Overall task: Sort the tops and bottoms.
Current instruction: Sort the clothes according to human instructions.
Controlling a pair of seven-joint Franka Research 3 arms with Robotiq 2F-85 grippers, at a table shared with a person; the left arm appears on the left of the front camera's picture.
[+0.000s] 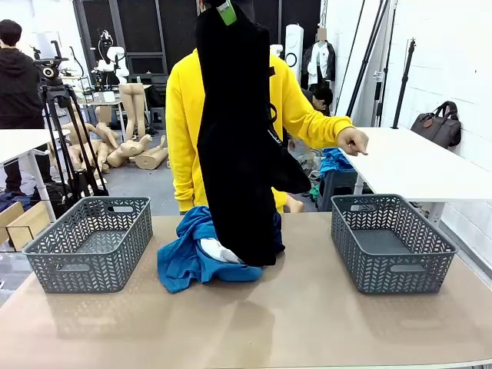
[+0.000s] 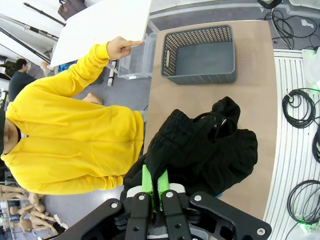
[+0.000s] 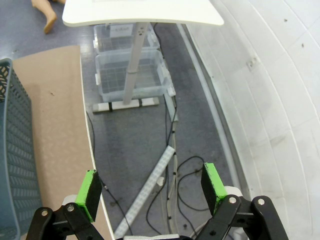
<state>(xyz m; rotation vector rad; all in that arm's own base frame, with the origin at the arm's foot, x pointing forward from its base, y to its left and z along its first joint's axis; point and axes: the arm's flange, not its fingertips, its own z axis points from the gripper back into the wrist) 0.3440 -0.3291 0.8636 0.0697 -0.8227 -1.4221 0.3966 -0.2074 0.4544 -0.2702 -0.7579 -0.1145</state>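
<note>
Black garment [image 1: 238,138] hangs straight down from my left gripper [image 1: 225,11] at the top middle of the front frame. I have it pinched at its upper end, my green pads closed tight on the cloth. It drapes as a long dark column in front of the person [image 1: 181,115] in the yellow hoodie. Its lower end reaches down onto the pile at the middle of the brown table [image 1: 292,323].

In that pile a bright blue garment [image 1: 184,261] spreads to the lower left of the black cloth. A white garment [image 1: 219,250] peeks out between the two.

Seen from my left wrist, the black garment [image 2: 200,150] bunches just beyond my fingertips [image 2: 146,179] across the lower middle of the frame. A loop of cord shows near its upper edge.

My right gripper [image 3: 150,191] holds nothing. Its pads stand wide apart at the bottom of its own view, over the floor past the table's edge and well apart from the black garment.

A grey left-hand basket [image 1: 84,201] sits at the lower left of the front frame and a matching right-hand basket [image 1: 384,198] at the lower right. The pile lies between them and touches neither. The person's hand [image 1: 354,142] is stretched out at the right of the frame, above the right-hand basket, with a finger pointing right.
</note>
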